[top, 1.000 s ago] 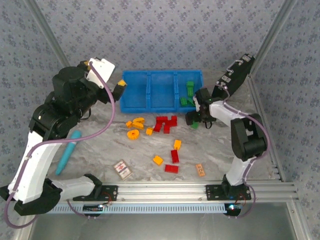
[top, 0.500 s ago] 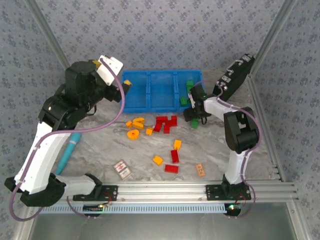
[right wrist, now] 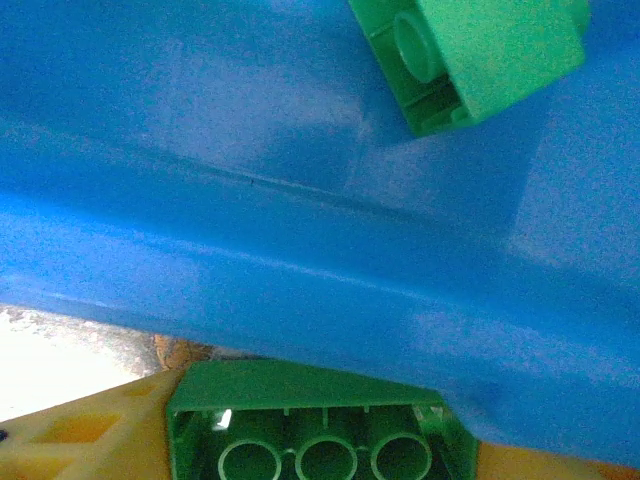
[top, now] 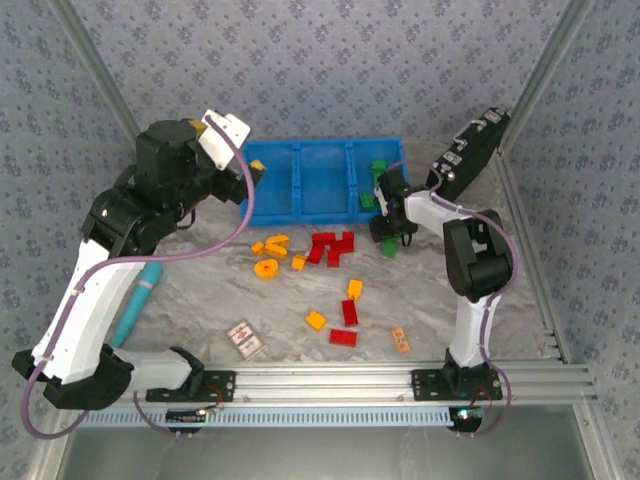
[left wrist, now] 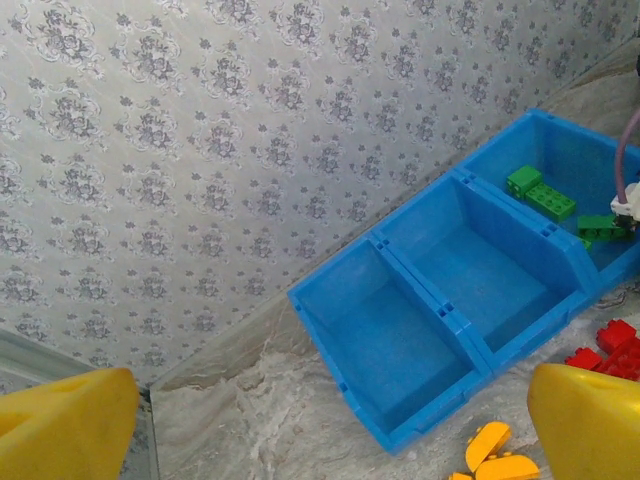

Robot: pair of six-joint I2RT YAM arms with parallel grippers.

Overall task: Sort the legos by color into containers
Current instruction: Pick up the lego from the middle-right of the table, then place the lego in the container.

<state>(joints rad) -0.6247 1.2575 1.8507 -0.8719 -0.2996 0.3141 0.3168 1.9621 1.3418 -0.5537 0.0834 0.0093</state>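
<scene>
Left end effector [top: 252, 172] is held spread and empty at the left end of the blue bin [top: 300, 213]. Right end effector [top: 391, 230] is closing on a green brick [right wrist: 320, 440] at the bin's right front corner. Red and orange legos [top: 330, 247] are scattered on the table [top: 200, 290] before the bin. Other green bricks [left wrist: 540, 193] are seen in its right compartment.

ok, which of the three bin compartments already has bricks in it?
The right-end compartment: green bricks lie in it. The middle compartment and the left compartment show only bare blue floor.
</scene>
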